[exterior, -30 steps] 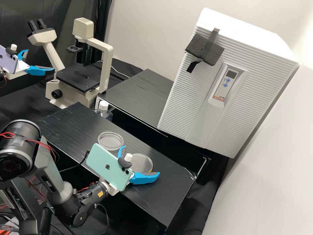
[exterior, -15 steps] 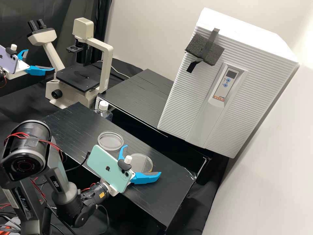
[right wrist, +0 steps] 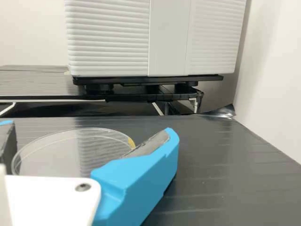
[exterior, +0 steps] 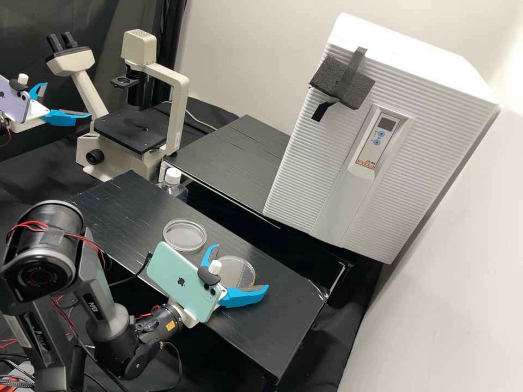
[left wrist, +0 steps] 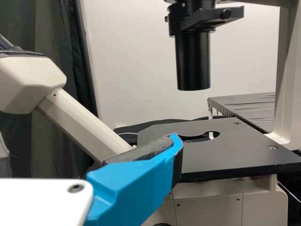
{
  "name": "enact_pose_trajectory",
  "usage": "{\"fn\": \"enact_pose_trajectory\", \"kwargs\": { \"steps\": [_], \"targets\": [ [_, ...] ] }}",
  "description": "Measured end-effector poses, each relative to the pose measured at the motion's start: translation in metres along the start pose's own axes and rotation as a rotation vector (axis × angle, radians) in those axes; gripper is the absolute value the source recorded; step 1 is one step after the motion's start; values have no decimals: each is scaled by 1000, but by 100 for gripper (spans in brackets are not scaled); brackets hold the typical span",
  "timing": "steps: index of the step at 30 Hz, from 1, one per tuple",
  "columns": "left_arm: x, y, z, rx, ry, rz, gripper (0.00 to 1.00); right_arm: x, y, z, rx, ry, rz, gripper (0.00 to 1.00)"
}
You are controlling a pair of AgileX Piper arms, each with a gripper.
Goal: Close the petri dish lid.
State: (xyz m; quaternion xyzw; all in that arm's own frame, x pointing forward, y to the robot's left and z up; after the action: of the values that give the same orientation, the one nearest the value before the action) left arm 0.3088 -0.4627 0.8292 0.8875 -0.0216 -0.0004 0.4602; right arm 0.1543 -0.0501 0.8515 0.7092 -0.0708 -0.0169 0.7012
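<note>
Our right claw, nearer, gapes open, near dish between fingers; far dish at its ten o'clock, high view. Left claw open too.

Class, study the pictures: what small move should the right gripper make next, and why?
Probably, the right gripper should gently draw its fingers together on the clear round piece. The fingers stand apart with that piece lying between them, so a grip looks within reach, while the other clear round piece lies nearby, outside the fingers.
</note>
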Motion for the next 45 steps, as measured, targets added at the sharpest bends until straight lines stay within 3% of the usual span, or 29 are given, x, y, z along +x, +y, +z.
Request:
{"fn": "enact_pose_trajectory", "kwargs": {
  "steps": [23,32,39,45],
  "targets": [
    [0,0,0,0,0,0,100,1,0,-9,-19,33,4,0],
    [0,0,0,0,0,0,100,-7,8,-15,16,35,37,0],
    [0,0,0,0,0,0,100,-19,21,-31,21,92,128,0],
    [0,0,0,0,0,0,100,-25,21,-48,-5,171,138,0]
  ]
}}
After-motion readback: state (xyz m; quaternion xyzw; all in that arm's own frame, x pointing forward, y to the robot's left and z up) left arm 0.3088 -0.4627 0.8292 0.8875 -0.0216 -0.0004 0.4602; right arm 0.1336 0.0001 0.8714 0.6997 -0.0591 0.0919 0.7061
